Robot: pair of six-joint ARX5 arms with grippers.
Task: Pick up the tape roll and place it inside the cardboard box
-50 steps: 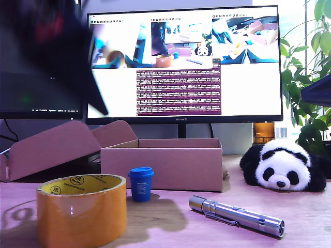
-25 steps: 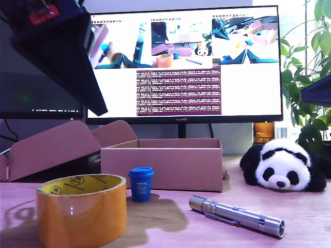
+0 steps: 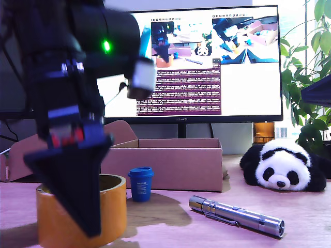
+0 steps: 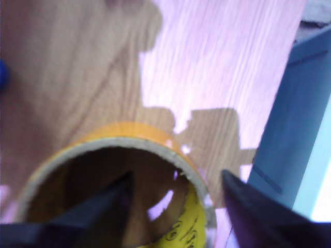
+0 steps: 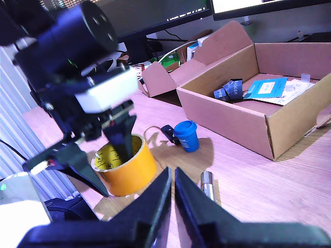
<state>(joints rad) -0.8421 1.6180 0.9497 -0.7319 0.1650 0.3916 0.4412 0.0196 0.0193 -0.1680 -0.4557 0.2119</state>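
Tape roll [image 3: 116,209] half-hidden, probably straddled.

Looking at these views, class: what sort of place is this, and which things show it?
Probably an office or lab desk set up for robot trials: a monitor showing camera feeds and terminal text, a wooden desk, and test props such as a tape roll and a toy panda.

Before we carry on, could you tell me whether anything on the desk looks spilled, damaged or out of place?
Nothing stands out. The tape roll sits flat, the blue cup stands upright, the flashlight lies on the desk, and the cardboard box looks intact.
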